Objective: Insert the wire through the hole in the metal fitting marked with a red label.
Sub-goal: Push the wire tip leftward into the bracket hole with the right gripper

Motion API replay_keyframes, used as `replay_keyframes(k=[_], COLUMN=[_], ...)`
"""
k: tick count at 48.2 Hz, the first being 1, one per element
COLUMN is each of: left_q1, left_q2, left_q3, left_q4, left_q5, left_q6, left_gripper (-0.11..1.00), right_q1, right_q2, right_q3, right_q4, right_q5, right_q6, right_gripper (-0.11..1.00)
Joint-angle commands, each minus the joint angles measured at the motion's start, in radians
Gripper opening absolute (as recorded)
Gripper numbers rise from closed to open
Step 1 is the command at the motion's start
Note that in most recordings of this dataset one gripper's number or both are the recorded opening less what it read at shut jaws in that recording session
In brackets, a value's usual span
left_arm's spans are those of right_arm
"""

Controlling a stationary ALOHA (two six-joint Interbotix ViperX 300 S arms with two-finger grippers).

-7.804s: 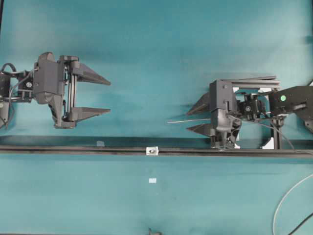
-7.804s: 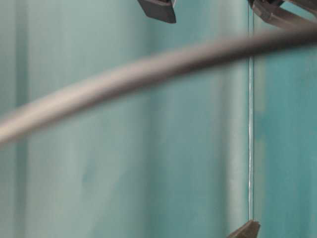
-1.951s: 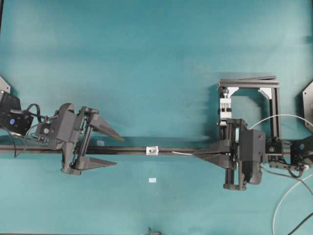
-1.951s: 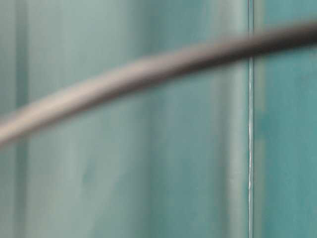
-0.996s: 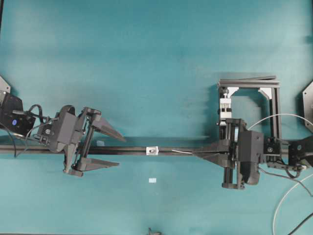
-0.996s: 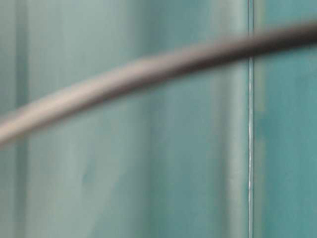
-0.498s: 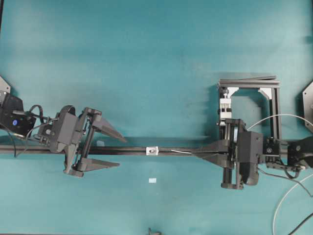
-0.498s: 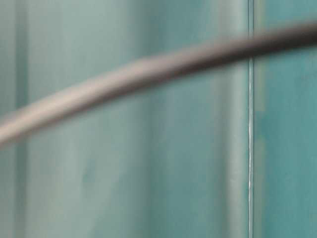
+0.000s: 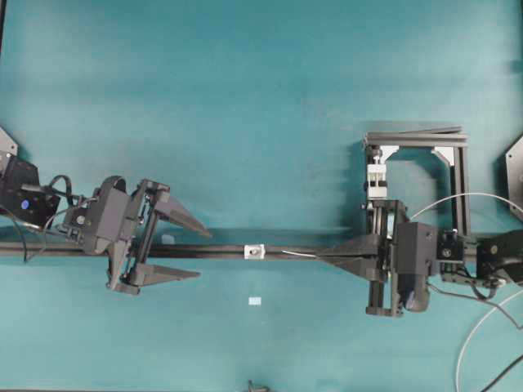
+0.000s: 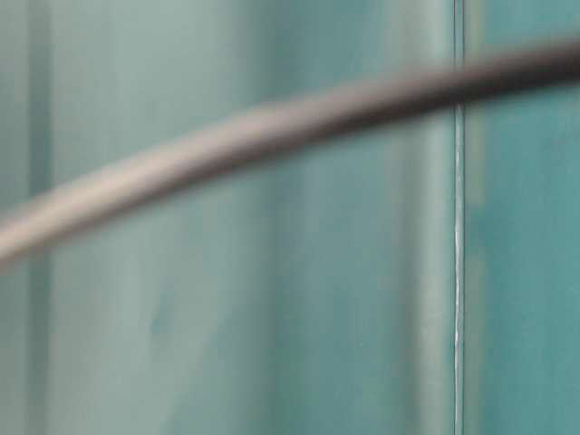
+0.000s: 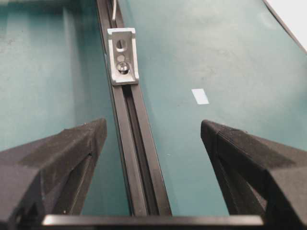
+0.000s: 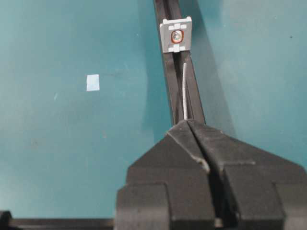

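Note:
The metal fitting [image 9: 255, 251] is a small silvery bracket on the black rail [image 9: 221, 251]. In the right wrist view its face [image 12: 176, 35] shows the hole [image 12: 178, 34], ringed in red. My right gripper [image 9: 323, 256] is shut on the wire [image 9: 301, 254], which lies along the rail pointing at the fitting. The wire [image 12: 185, 91] ends a short gap before the bracket. My left gripper [image 9: 202, 253] is open and empty, straddling the rail left of the fitting [image 11: 123, 56]. The wire's tip [image 11: 114, 9] shows just behind the fitting in the left wrist view.
A black frame [image 9: 458, 175] with a white clamp block [image 9: 376, 175] stands at the back right. A small white patch [image 9: 255, 301] lies on the teal table in front of the rail. A white cable [image 9: 470, 343] curves at the lower right. A blurred cable [image 10: 272, 122] crosses the table-level view.
My right gripper has moved over to the rail, bringing the wire's tip closer to the fitting. The left gripper has stayed open and moved over to the rail too.

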Motion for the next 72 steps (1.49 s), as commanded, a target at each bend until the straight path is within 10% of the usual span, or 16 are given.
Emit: replay_keyframes(k=[1,72], left_q1=[0.003,0.003], left_q2=[-0.011,-0.008], left_q3=[-0.011,-0.015], left_q4=[0.002,0.003], left_q5=[-0.008,-0.006], left_q6=[0.003,0.003], left_gripper=[0.78,0.78], right_q1=[-0.005,-0.046], right_q2=[-0.008,0.034], right_q3=[-0.017,-0.055], right_q4=[-0.008,-0.071], right_q5=[-0.011,-0.026], right_q6=[-0.003,-0.006], right_gripper=[-0.01,-0.01])
